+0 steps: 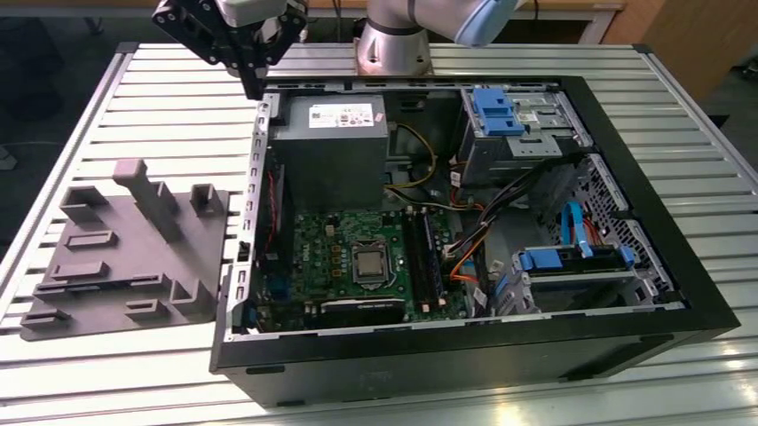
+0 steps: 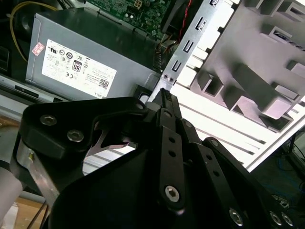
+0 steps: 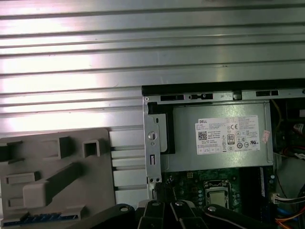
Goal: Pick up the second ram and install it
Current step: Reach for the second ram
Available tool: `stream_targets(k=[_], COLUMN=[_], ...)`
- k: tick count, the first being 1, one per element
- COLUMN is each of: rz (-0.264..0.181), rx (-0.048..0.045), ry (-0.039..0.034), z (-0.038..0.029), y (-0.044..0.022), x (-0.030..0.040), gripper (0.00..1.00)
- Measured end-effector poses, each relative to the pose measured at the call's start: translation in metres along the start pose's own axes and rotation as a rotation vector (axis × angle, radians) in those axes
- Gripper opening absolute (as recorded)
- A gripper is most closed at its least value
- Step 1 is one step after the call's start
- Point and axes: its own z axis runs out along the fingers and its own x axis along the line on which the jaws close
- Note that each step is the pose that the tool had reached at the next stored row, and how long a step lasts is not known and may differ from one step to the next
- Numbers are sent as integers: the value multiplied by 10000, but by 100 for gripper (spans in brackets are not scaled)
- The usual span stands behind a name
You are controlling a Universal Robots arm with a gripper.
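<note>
My gripper point(image 1: 251, 84) hangs above the far left corner of the open computer case point(image 1: 663, 293), beside the power supply point(image 1: 328, 115). Its fingers are shut to a point with nothing between them, as the second wrist view shows point(image 2: 164, 95). A long narrow dark strip, which looks like the second ram point(image 3: 43, 219), lies in a slot of the grey holder point(image 3: 95, 191) in the first wrist view. The green motherboard point(image 1: 326, 253) has long black memory slots point(image 1: 424, 253) beside the processor socket point(image 1: 371, 263).
The grey holder point(image 1: 124, 253) with upright posts sits on the slatted aluminium table point(image 1: 177, 124) at the exterior view's left of the case. Cables, blue drive brackets point(image 1: 495, 108) and a drive cage point(image 1: 580, 262) crowd the case's other side. The arm's base point(image 1: 391, 44) stands behind the case.
</note>
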Motion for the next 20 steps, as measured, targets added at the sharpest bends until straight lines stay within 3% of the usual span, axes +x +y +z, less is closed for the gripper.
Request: stream_targets(k=[20], rz=[0], rx=[0], ry=[0], z=[-3], y=[-8], x=[103], gripper=[11])
